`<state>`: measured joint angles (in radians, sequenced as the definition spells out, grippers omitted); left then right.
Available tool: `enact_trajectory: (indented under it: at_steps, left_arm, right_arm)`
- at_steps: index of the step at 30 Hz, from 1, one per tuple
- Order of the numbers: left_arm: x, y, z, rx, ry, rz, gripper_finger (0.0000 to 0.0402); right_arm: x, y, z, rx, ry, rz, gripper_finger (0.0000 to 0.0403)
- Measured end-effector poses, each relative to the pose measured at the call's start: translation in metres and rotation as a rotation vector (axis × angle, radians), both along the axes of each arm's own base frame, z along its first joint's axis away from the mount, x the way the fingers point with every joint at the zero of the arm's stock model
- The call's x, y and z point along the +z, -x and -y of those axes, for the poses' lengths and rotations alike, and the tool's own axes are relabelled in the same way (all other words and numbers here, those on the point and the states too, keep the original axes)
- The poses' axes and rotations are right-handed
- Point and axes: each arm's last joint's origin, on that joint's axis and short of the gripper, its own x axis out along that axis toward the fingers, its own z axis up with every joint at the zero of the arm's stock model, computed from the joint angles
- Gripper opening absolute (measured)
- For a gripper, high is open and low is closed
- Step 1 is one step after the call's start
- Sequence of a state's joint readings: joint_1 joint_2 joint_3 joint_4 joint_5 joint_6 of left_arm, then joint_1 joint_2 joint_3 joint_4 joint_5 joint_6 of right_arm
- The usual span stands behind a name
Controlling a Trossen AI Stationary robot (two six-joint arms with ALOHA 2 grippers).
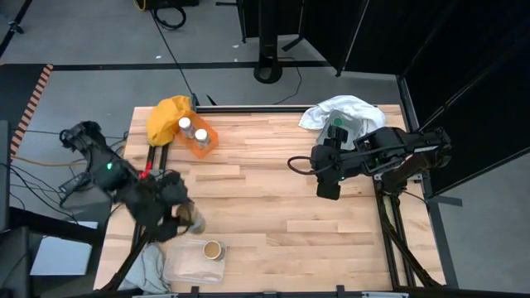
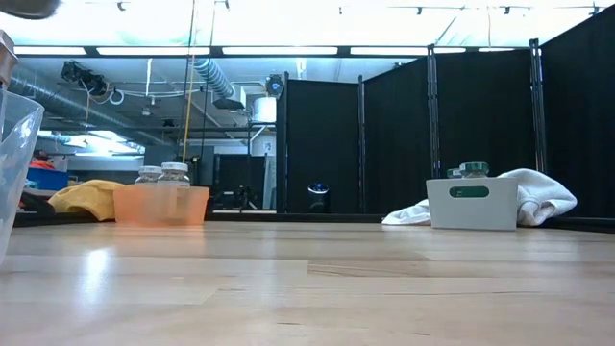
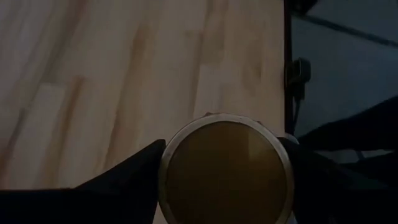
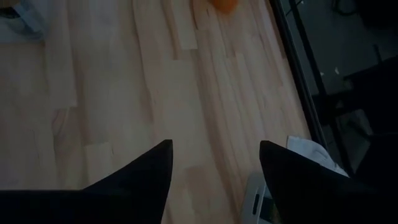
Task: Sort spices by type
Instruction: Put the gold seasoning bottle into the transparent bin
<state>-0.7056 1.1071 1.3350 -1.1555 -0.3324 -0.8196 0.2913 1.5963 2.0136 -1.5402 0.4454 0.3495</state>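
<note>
No brand, label or writing can be read on any jar or tray.

The left pincer [image 3: 224,186] is pinching one small cylindrical spice jar with a tan lid [image 3: 226,168], a dark finger pressed on each side of the lid, above the light wooden table [image 1: 281,190]. Just beside that pincer, toward the table's near edge, a second tan-lidded jar [image 1: 213,249] stands in the clear plastic tray [image 1: 186,266].

Well away from it, at the far left of the table, two white-lidded jars [image 1: 193,127] stand together in the orange plastic tray [image 2: 160,205], next to a yellow cloth [image 1: 168,116].

The right pincer [image 4: 214,171] hangs spread and empty over bare table. Just behind it, the grey tray [image 2: 472,204] holds two green-lidded jars [image 2: 474,169], beside a white cloth [image 1: 344,108].
</note>
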Motion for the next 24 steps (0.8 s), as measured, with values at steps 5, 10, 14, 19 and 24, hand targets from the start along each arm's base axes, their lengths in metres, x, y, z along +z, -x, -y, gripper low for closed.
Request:
enact_trajectory:
  at_steps: [5, 10, 14, 19, 24]
  left_arm:
    - [-0.012, 0.010, 0.031, 0.028, -0.016, -0.036, 0.0277]
    - [-0.023, 0.025, 0.053, 0.083, -0.003, -0.080, 0.0280]
    - [-0.034, 0.032, 0.073, 0.132, 0.024, -0.114, 0.0281]
    - [-0.053, 0.031, 0.096, 0.188, -0.008, -0.152, 0.0281]
    - [-0.073, 0.025, 0.113, 0.229, -0.068, -0.203, 0.0282]
  right_arm:
    - [0.000, 0.000, 0.000, -0.027, -0.018, 0.011, 0.0248]
    - [0.000, 0.000, 0.000, -0.035, -0.024, 0.016, 0.0248]
    - [0.000, 0.000, 0.000, -0.035, -0.025, 0.019, 0.0248]
    - [0.001, -0.001, -0.001, -0.034, -0.026, 0.025, 0.0248]
    - [0.001, -0.001, -0.001, -0.033, -0.026, 0.026, 0.0248]
